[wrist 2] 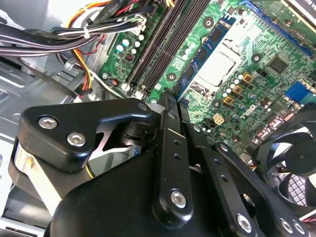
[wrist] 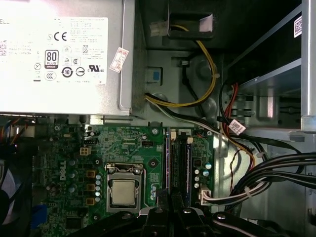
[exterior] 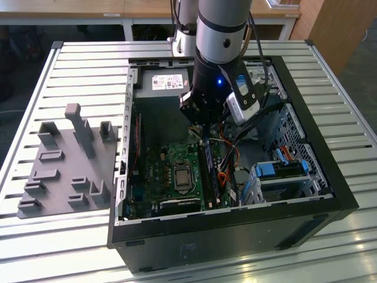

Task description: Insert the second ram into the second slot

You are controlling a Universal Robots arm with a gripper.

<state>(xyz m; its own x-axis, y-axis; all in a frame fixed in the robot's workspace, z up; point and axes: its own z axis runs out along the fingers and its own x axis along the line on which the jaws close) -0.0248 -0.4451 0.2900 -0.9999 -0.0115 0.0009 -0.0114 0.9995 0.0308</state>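
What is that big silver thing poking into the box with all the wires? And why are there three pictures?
The silver thing is a robot arm. The box is an opened computer case standing on a ribbed metal table, next to a grey plastic rack. The exterior view comes from a camera off the arm that sees the whole scene. Both wrist views come from cameras riding on the arm, so they look inside the case. There you see the green motherboard, the silver power supply and bundles of wires. The arm's gripper is low over one end of a memory stick, a thin dark board with black chips, beside the processor socket. Whether it is gripping the stick, I cannot tell.
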